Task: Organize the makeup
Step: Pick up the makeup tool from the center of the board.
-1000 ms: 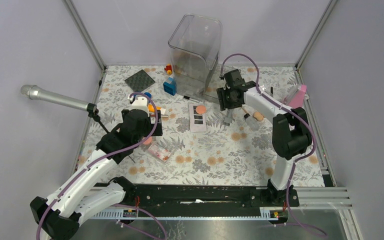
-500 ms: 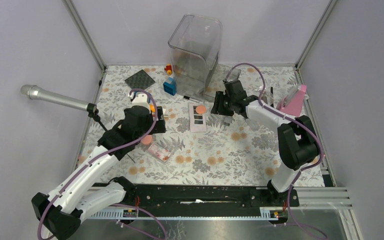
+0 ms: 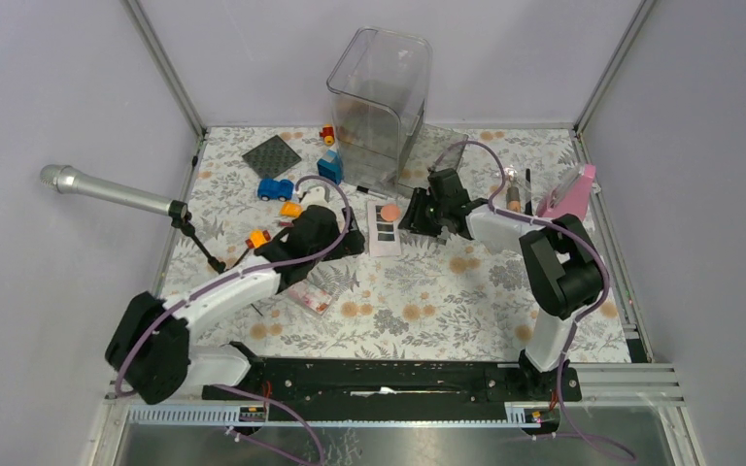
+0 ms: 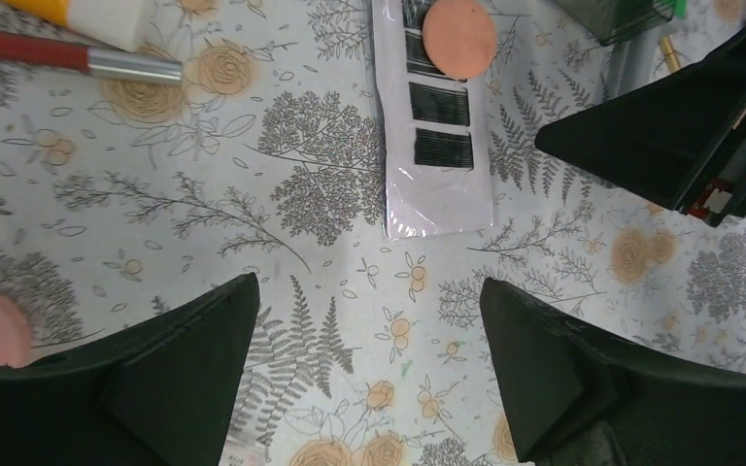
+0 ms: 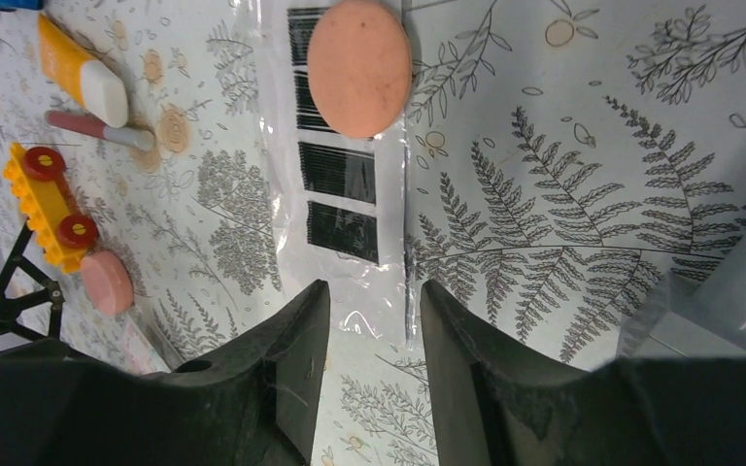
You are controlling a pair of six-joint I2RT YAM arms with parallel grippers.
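Observation:
The white palette with dark squares (image 3: 385, 231) lies flat mid-table, a coral-pink disc (image 3: 389, 211) on its far end. My right gripper (image 5: 374, 291) is low at the palette's (image 5: 342, 184) near end, jaws narrowed but apart on either side of its corner, gripping nothing. From the left, my left gripper (image 4: 367, 286) hovers wide open over bare cloth just short of the palette (image 4: 437, 146). A second coral disc (image 5: 107, 282) and the clear pink-shade palette (image 3: 309, 296) lie beside the left arm. An orange tube (image 5: 78, 73) and a red pencil (image 5: 97, 129) lie left of the palette.
A tall clear container (image 3: 379, 97) stands at the back. Blue car (image 3: 274, 187), orange toys (image 3: 257, 237), blue block (image 3: 329, 167) and black plate (image 3: 272, 155) sit at back left. A microphone (image 3: 107, 191) reaches in from the left. A pink object (image 3: 573, 194) leans far right.
My left arm swung right toward the middle, uncovering the blue car and orange toys. The right gripper moved left and down to the white palette, its jaws narrowing.

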